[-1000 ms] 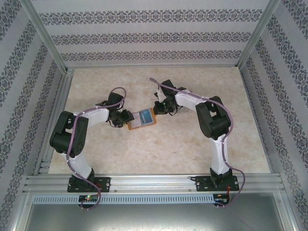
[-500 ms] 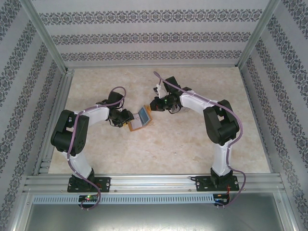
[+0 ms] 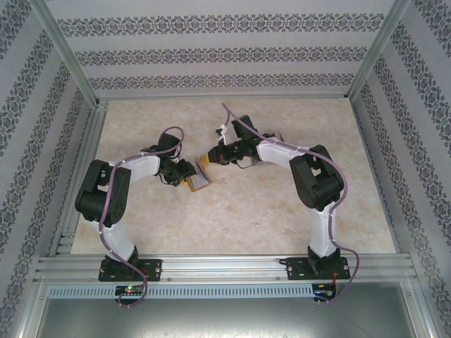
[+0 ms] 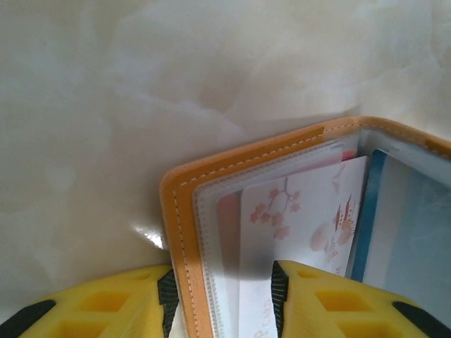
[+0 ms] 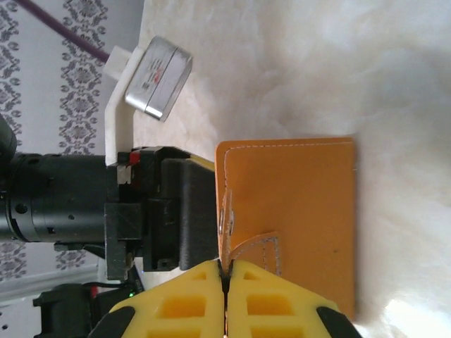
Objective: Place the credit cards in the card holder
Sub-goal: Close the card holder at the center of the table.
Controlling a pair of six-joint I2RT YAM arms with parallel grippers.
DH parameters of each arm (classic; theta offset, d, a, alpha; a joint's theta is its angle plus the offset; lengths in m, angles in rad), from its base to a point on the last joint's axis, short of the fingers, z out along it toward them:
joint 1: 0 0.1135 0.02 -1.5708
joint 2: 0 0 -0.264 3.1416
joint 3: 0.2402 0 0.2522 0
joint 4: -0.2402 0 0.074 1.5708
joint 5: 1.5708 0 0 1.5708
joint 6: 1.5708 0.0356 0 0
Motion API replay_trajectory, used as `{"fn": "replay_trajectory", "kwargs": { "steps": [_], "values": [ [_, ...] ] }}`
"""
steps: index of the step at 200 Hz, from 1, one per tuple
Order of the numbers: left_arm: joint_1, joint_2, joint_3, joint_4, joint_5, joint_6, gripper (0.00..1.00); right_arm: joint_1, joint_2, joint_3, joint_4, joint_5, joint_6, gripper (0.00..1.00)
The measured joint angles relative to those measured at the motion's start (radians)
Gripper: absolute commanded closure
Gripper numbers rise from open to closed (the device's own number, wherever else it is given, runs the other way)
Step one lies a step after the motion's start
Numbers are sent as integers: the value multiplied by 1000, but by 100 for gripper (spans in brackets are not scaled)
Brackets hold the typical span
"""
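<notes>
The orange card holder [image 3: 199, 179] lies between the two arms, partly folded. My left gripper [image 3: 185, 173] is part open at its left half. In the left wrist view the jaws [image 4: 222, 282] stand apart over the stitched orange edge [image 4: 176, 211] and the clear pockets. Credit cards sit in those pockets: a white one with pink blossoms [image 4: 303, 211] and a blue one [image 4: 416, 239]. My right gripper [image 3: 210, 158] is shut on the holder's strap [image 5: 225, 271] and holds the right half raised. That half's orange outer face [image 5: 296, 211] is turned towards the right wrist camera.
The beige marbled table top [image 3: 254, 211] spreads all round the holder. Patterned walls [image 3: 225, 53] and an aluminium rail [image 3: 225, 267] enclose it. In the right wrist view the left arm's black gripper body [image 5: 169, 211] stands close behind the holder.
The right gripper has swung left with the strap, lifting the holder's right half up and over. The holder went from lying open and flat to partly folded. The left gripper stayed put.
</notes>
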Motion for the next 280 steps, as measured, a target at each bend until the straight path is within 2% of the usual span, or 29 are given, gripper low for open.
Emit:
{"fn": "replay_trajectory", "kwargs": {
  "steps": [65, 93, 119, 170, 190, 204, 231, 280],
  "values": [
    [0, -12, 0, -8, -12, -3, 57, 28, 44, 5, 23, -6, 25, 91],
    [3, -31, -1, -23, -52, 8, 57, 34, 65, 37, -2, 16, 22, 90],
    [43, -72, -2, -61, -91, 24, 57, 67, 87, 79, -37, 43, 15, 89],
    [145, -179, -22, -76, -95, 39, 57, 130, 135, 142, -109, 74, -14, 87],
    [145, -183, -22, -76, -92, 39, 57, 144, 152, 181, -150, 81, -33, 82],
    [145, -183, -22, -75, -81, 39, 57, 153, 169, 221, -184, 90, -53, 74],
    [145, -183, -23, -70, -60, 39, 57, 174, 191, 267, -238, 106, -91, 65],
    [145, -183, -23, -67, -41, 39, 57, 184, 192, 267, -257, 71, -82, 56]
  ]
}}
